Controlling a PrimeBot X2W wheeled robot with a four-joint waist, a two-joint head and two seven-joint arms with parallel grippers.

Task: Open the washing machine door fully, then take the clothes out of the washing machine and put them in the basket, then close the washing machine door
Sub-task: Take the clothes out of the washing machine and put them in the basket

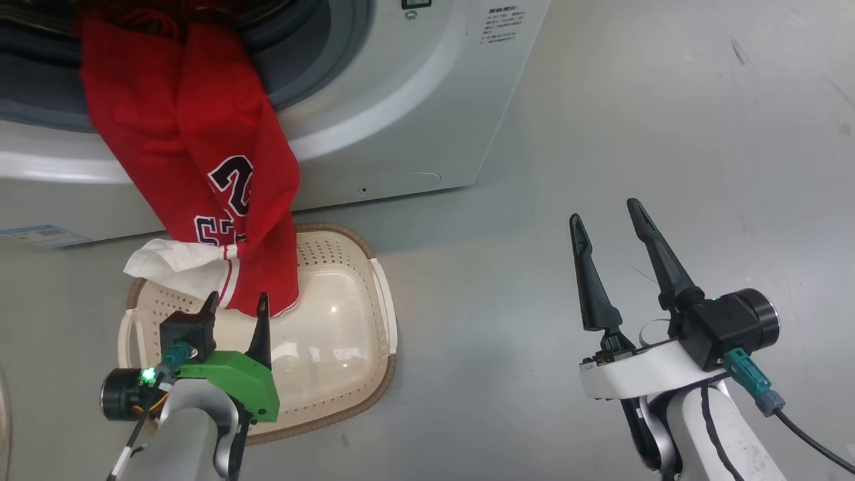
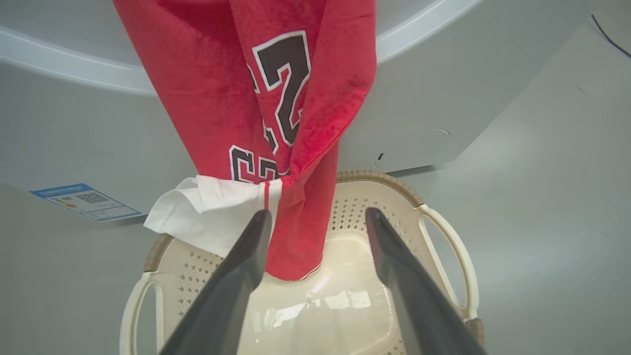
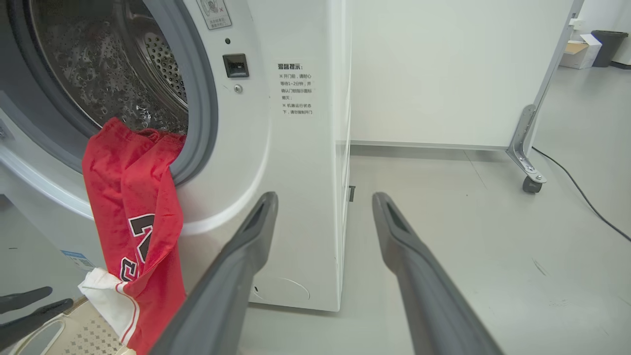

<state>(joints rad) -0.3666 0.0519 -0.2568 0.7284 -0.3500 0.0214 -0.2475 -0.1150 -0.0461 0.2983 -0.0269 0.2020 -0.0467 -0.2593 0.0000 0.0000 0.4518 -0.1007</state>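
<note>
Left gripper (image 1: 237, 308): fingers spread, the lower end of the red garment (image 1: 200, 133) between them, not pinched. Right gripper (image 1: 604, 210): fingers spread, empty, above the floor. Basket (image 1: 384, 300): on the floor just before the washing machine (image 1: 414, 100). The red garment hangs from the washing machine opening down into the basket.

Lighting: bright, even and diffuse, from overhead. You get soft shadows only. A faint one lies on the floor (image 1: 467, 220) along the washing machine (image 1: 401, 133).

Glare: white patches on the basket (image 1: 334, 321) bottom, sparkle on the steel drum (image 3: 98, 64).

Distortion: your wrist views bow the machine's straight edges only slightly, if at all.

Blur: the clothes (image 1: 167, 120) look slightly smeared at the head view's top.
</note>
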